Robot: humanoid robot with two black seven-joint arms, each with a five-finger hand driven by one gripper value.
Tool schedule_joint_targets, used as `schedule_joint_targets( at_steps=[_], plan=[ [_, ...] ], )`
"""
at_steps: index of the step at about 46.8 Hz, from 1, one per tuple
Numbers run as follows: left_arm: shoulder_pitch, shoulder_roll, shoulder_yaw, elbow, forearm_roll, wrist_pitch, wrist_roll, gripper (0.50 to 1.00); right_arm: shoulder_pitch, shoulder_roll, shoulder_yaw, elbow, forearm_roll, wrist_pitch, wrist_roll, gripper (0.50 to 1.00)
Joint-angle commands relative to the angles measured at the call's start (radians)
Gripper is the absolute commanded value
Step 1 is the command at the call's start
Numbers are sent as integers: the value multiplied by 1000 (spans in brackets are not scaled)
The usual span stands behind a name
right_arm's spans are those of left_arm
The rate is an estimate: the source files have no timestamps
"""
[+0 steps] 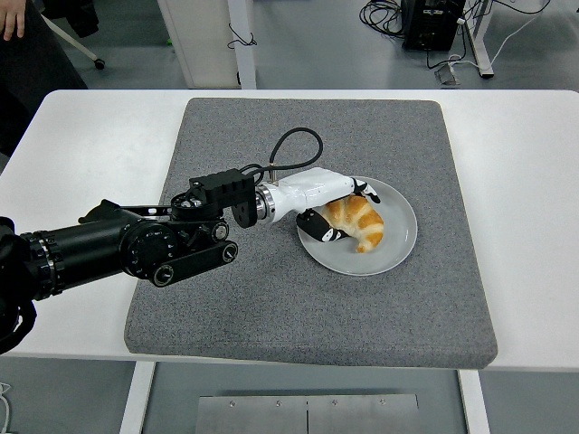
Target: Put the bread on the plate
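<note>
Now | left hand [336, 210] grips croissant [358, 220] | on plate [398, 249] | no legible writing

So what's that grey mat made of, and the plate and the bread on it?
The mat looks like felt or coarse foam: speckled grey, matte, fuzzy, with soft rounded edges. The plate seems glazed ceramic or plastic, smooth pale grey with a slight sheen; I cannot tell which. The bread is a croissant, golden with browner ridges; whether real or replica is unclear.
</note>
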Motion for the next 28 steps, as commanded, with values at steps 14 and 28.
schedule_joint_targets(
  at_steps=[14,28],
  plan=[
    [-2,1,0,-2,-2,-8,-3,875,0,0,0,0,0,-1,0,1000],
    [-12,11,-17,-3,-34,-55,-4,937,0,0,0,0,0,1,0,1000]
  ],
)
